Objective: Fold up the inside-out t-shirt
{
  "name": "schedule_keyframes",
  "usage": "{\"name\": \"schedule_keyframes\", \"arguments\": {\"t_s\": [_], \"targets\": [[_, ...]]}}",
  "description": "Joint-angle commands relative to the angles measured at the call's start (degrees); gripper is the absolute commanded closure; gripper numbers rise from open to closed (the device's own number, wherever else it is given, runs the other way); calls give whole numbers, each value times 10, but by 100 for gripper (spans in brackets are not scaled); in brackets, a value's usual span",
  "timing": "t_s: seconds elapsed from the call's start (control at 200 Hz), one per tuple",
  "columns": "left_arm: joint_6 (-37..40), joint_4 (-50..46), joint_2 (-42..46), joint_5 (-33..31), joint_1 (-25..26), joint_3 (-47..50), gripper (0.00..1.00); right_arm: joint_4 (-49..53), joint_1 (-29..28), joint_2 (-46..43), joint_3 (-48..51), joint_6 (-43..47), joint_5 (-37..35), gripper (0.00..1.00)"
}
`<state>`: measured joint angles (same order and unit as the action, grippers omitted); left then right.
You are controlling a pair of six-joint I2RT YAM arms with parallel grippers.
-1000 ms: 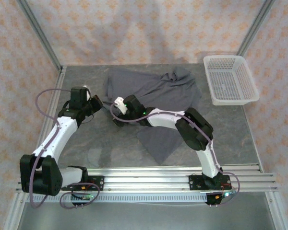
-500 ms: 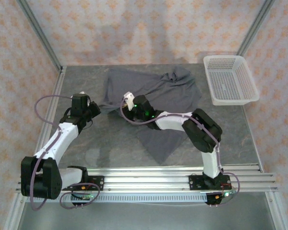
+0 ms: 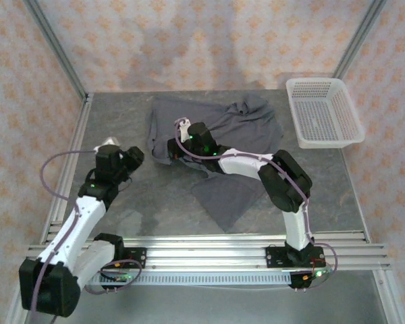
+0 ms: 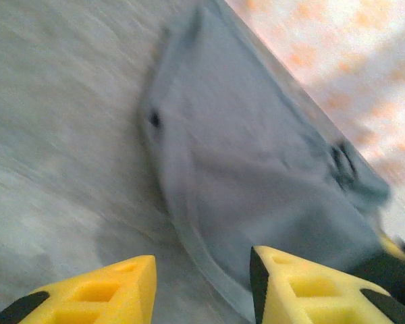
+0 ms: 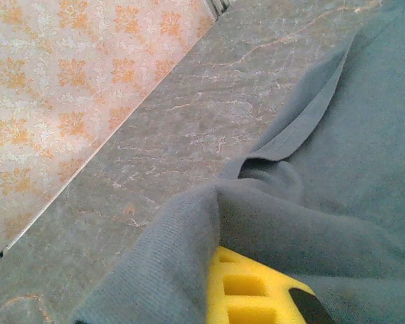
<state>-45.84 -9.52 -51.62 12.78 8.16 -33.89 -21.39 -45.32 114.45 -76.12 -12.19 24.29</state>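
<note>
The inside-out t-shirt [image 3: 239,128] is a plain dark grey cloth lying rumpled across the back middle of the table, with one flap [image 3: 226,199] reaching toward the front. My right gripper [image 3: 175,145] sits at the shirt's left edge, shut on a fold of it. In the right wrist view the cloth [image 5: 310,196] drapes over one yellow finger [image 5: 256,293]; the other finger is hidden under the fold. My left gripper [image 3: 136,156] hangs just left of the shirt, open and holding nothing. In the blurred left wrist view its yellow fingers [image 4: 115,293] stand apart, with the shirt [image 4: 256,182] ahead.
A white mesh basket [image 3: 315,81] stands at the back right corner, apart from the shirt. Bare grey tabletop [image 3: 155,202] lies in front of the left arm. Metal frame posts and patterned walls close in the back and sides.
My right gripper has shut on the shirt's left edge and moved up and back. My left arm has pulled back toward the front, away from the shirt.
</note>
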Motion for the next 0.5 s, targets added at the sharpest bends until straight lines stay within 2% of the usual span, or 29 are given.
{"name": "schedule_keyframes", "arguments": {"t_s": [0.0,0.16,0.245,0.32,0.455,0.495], "targets": [[-97,15,-10,43,55,34,51,1,-2,14,-17,-19,17,100],[-173,106,-110,100,56,19,33,6,-3,11,-17,-21,24,100],[-218,175,-167,116,57,8,33,6,-3,9,-17,-24,29,100],[-250,215,-197,105,57,8,34,8,-3,7,-16,-24,30,100],[-258,182,-216,72,55,-7,39,9,-3,3,-15,-23,31,100],[-260,169,-216,60,54,-6,43,9,-3,3,-16,-22,29,100]]}}
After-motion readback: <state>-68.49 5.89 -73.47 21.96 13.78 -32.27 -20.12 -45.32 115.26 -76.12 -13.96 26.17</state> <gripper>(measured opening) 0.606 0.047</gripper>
